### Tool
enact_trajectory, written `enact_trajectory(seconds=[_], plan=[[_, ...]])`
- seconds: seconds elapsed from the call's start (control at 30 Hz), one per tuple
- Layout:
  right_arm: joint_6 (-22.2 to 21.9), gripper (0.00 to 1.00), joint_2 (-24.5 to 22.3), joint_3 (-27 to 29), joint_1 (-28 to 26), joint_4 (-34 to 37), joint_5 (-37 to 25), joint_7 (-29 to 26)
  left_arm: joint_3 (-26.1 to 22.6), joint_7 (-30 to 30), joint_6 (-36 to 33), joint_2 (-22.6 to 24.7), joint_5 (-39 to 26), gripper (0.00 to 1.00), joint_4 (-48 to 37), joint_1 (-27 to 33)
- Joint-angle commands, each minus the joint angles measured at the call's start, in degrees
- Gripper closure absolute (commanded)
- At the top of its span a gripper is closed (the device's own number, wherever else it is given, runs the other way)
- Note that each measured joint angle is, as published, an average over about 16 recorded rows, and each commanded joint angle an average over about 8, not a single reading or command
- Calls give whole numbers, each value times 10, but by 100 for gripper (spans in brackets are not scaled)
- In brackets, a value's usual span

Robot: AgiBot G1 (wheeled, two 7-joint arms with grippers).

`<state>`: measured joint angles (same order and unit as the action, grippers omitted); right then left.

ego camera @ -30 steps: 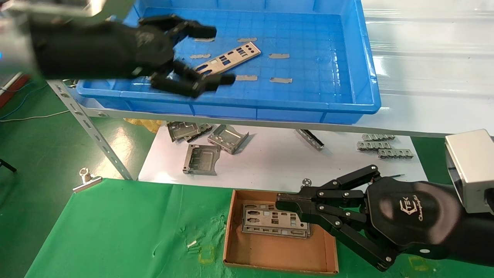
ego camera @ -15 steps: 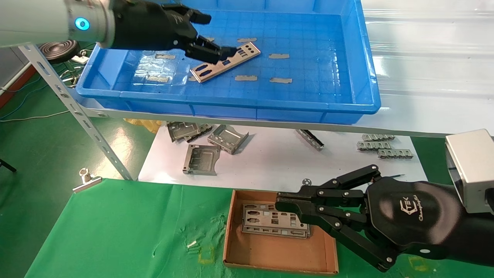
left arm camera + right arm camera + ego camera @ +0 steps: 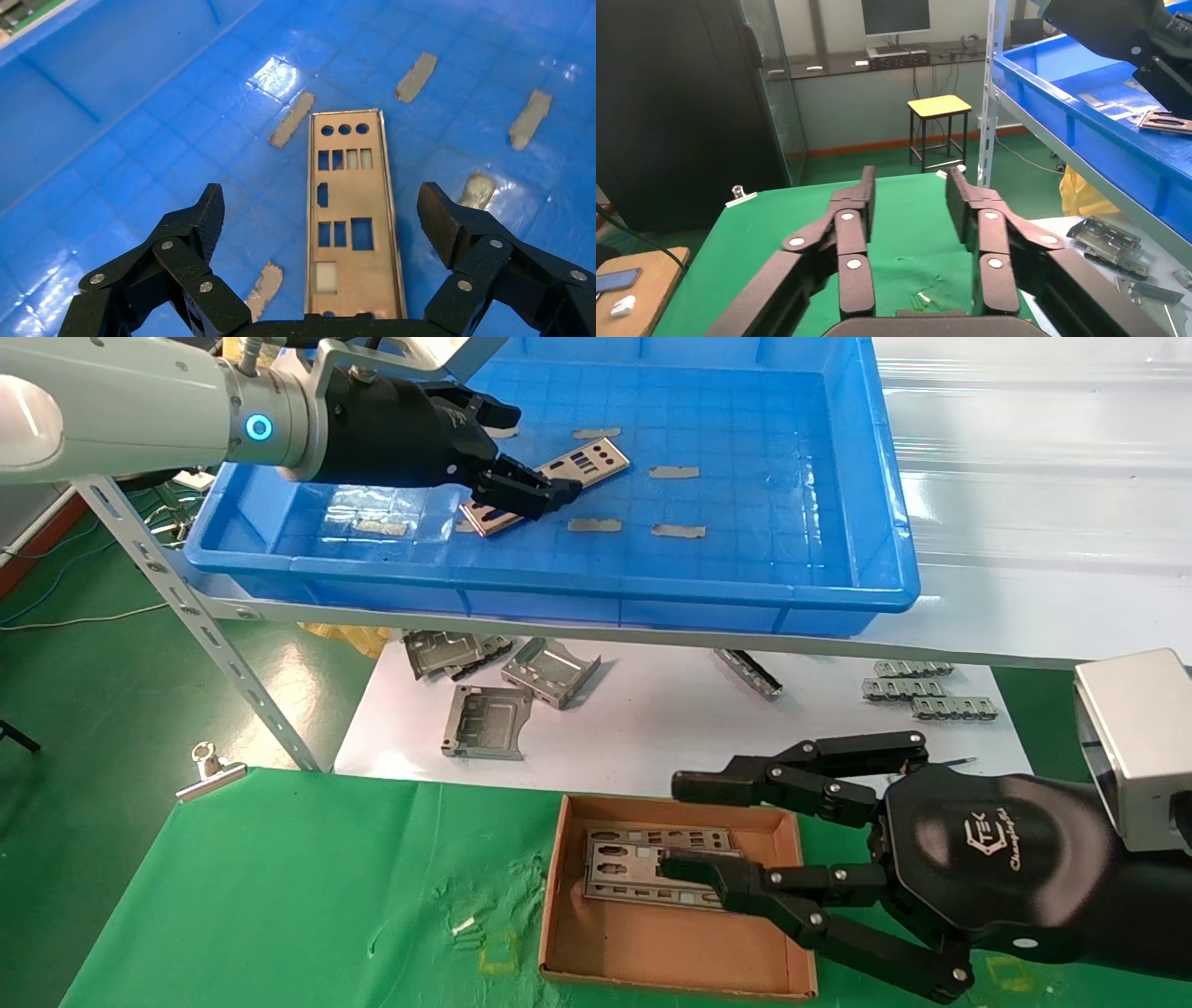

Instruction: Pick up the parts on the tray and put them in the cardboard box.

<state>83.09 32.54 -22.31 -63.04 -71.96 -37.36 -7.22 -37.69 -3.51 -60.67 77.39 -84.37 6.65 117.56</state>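
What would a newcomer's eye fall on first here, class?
The bright blue tray on the shelf, where the open left pincer straddles a single punched metal plate. Nearer, the open right pincer hangs over the cardboard box with plates already inside.

My left hand (image 3: 521,486) sits over one part (image 3: 355,217) in the tray (image 3: 596,589), fingers either side of it. My right hand (image 3: 694,826) hovers above the cardboard box (image 3: 670,952), over stacked parts (image 3: 633,868).

Folded grey brackets (image 3: 487,721), binder clip (image 3: 209,771)
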Motion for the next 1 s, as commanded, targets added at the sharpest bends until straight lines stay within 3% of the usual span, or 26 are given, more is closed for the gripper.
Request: enact_trajectory(seconds=[0.03,0.43,0.5,0.67,0.73,0.77,1.0], plan=[[0,0,0,0,0,0,0,0,1,-6,2,0,5,0,-2,-2],[0,0,0,0,0,0,0,0,-3,-18,-13,-1,14,2,-10,-6],[0,0,0,0,0,0,0,0,-4,-18,-14,-1,15,15,-10,-8],[0,0,0,0,0,0,0,0,-7,-19,-14,-1,16,77,-10,-14],[0,0,0,0,0,0,0,0,-8,-20,-13,-1,17,95,-10,-16],[0,0,0,0,0,0,0,0,-8,-20,-13,-1,18,100,-9,-16],[0,0,0,0,0,0,0,0,-11,-20,-9,-1,21,100,-6,-20]])
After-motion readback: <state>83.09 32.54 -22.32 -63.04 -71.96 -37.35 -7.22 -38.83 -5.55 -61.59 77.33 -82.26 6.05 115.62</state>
